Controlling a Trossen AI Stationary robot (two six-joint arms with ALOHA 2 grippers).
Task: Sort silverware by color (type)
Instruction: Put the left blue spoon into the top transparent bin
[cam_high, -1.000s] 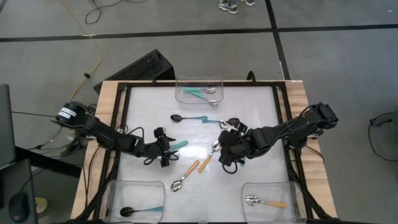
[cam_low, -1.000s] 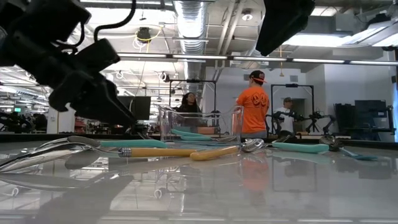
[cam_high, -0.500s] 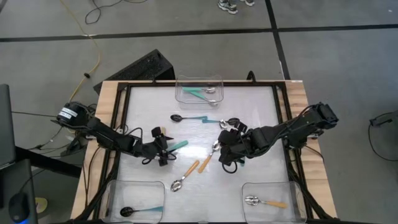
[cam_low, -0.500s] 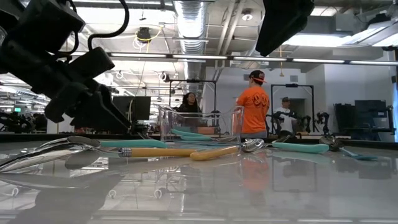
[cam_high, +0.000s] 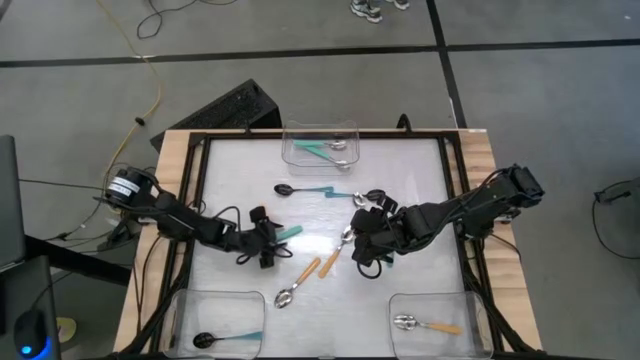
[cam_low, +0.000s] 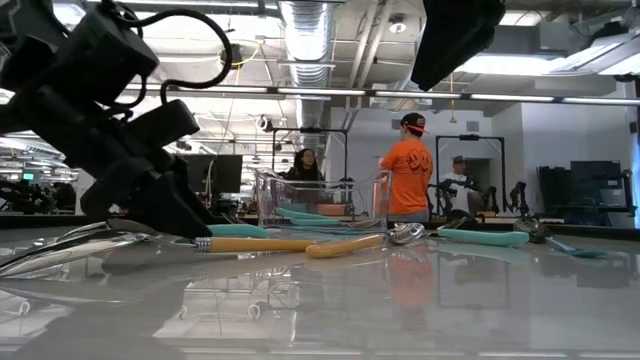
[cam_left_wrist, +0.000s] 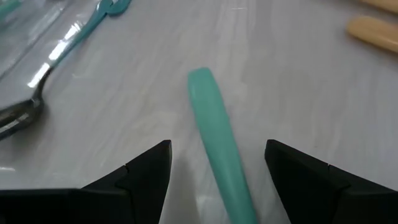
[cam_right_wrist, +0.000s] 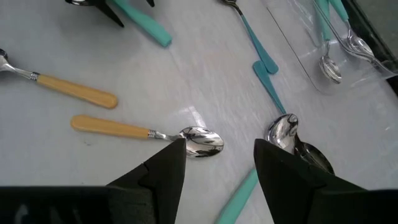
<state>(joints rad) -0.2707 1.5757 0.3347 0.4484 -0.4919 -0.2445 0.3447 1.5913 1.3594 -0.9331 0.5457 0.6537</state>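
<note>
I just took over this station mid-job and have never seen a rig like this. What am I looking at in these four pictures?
Two dark robot arms work at a white table. One picture looks down from above, one looks level across the tabletop, and two come from cameras on the wrists. Small spoons lie loose mid-table: two orange-handled spoons, teal-handled ones, a black-bowled spoon. Three clear bins hold sorted spoons: the far bin, the near-left bin and the near-right bin. The left claw is open, its fingers either side of a teal handle, not closed on it. The right claw hangs open above a silver spoon bowl. Neither holds anything.
</note>
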